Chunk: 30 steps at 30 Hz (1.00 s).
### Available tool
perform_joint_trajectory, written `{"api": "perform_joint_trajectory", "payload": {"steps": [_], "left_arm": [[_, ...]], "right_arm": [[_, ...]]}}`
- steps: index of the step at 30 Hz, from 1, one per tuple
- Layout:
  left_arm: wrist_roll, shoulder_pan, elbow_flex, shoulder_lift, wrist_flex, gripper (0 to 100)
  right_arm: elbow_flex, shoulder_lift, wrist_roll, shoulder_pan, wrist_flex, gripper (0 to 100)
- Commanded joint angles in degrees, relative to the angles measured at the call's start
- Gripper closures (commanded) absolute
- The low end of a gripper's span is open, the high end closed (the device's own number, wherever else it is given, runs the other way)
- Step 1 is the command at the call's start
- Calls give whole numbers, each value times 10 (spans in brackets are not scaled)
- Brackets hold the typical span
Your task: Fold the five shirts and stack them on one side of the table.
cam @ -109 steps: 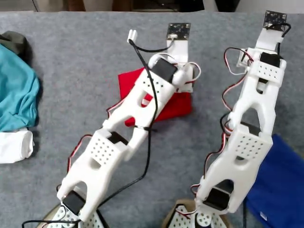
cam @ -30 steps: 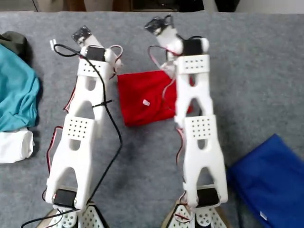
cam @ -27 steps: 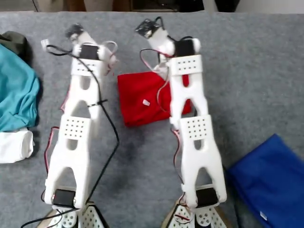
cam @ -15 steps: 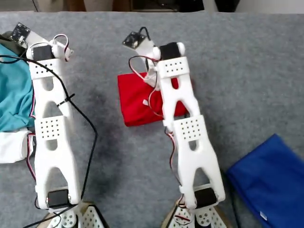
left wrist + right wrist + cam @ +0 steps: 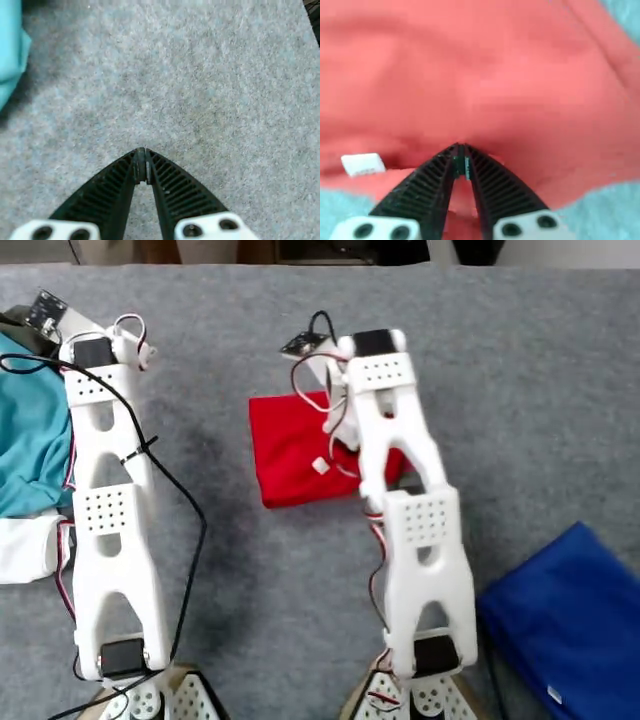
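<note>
While right hand (image 5: 460, 162) hangs closed over rectangular red shirt (image 5: 495, 75), left hand (image 5: 141, 167) closed over fuzzy grey table (image 5: 210, 75).

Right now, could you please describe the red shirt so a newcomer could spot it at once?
On the grey table, near its middle, partly under the right arm, lies the red shirt, folded into a rectangle with a small white tag. It is the only red cloth; the teal shirt and blue shirt lie at the edges.
</note>
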Motion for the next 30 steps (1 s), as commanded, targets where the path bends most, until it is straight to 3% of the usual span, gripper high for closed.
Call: {"api": "perform_joint_trajectory", "payload": {"steps": [1, 17, 22, 26, 30], "left_arm": [[1, 3, -2, -13, -10, 981], [-14, 12, 0, -13, -10, 981], [-14, 12, 0, -13, -10, 981], [-14, 12, 0, -13, -10, 981], [-14, 12, 1, -12, -10, 981]], "right_arm": [[68, -107, 18, 24, 8, 994], [357, -299, 77, 83, 6, 994], [454, -361, 84, 98, -47, 994], [451, -371, 86, 101, -58, 994], [351, -353, 83, 97, -76, 993]]}}
